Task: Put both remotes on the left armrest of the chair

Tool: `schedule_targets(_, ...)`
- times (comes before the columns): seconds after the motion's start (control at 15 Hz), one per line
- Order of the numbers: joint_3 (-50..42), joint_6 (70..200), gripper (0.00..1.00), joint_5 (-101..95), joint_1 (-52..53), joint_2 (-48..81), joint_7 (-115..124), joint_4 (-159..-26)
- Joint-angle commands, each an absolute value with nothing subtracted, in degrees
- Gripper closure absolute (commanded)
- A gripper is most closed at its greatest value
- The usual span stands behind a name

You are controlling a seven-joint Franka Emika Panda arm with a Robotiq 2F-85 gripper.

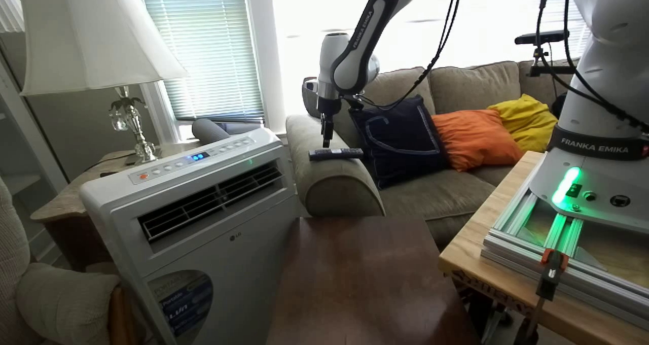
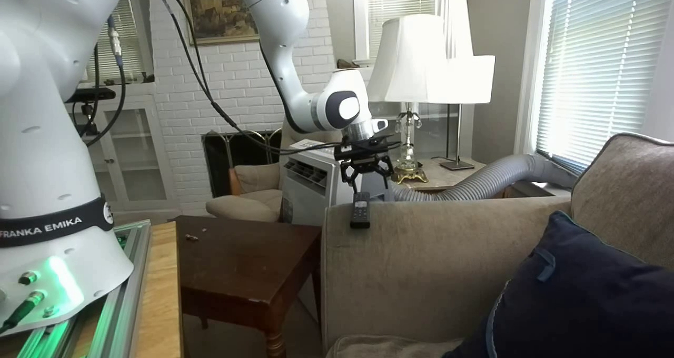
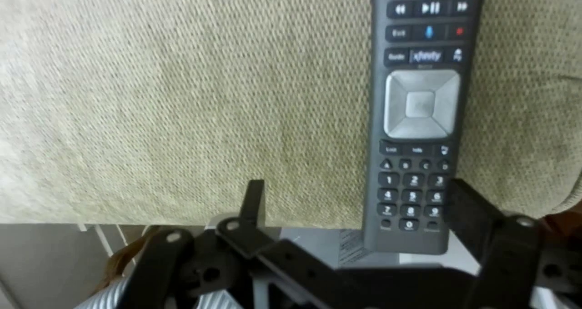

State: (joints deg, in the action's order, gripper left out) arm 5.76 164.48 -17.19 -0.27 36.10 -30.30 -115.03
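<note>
One black remote (image 1: 335, 154) lies across the rolled beige left armrest (image 1: 332, 180) of the sofa (image 1: 431, 198). It also shows in an exterior view (image 2: 360, 210) and, buttons up, in the wrist view (image 3: 413, 163), where its number-key end juts past the armrest's edge. My gripper (image 1: 327, 141) is open above that end. In the wrist view the gripper's fingers (image 3: 356, 186) stand on either side of the remote: the right finger overlaps its edge, the left is apart over the fabric. I cannot tell whether they touch. I cannot make out the second remote.
A white air conditioner (image 1: 203, 203) stands beside the armrest. A side table (image 1: 66, 203) with a lamp (image 1: 137, 127) and a small dark item (image 1: 107, 173) is behind it. A brown table (image 1: 365, 279) is in front. Navy (image 1: 400, 142), orange (image 1: 474, 137) and yellow cushions (image 1: 525, 122) lie on the sofa.
</note>
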Motion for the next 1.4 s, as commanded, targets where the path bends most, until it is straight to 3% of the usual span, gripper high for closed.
schedule_targets(0.0, 1.09, 162.72, 0.00, -20.28, 0.03, 28.05, -27.64, -123.69)
schedule_targets(0.4, 5.92, 162.37, 0.00, -18.94, -11.83, 19.54, -48.93, -134.54)
schedule_targets(0.8, 6.01, 165.58, 0.00, -13.39, -15.65, 14.82, -56.65, -141.65)
schedule_targets(0.87, 3.14, 164.50, 0.00, -15.65, -12.41, 17.93, -53.00, -137.35)
schedule_targets(1.33, 3.94, 164.79, 0.00, -14.51, -13.19, 16.73, -54.93, -139.68)
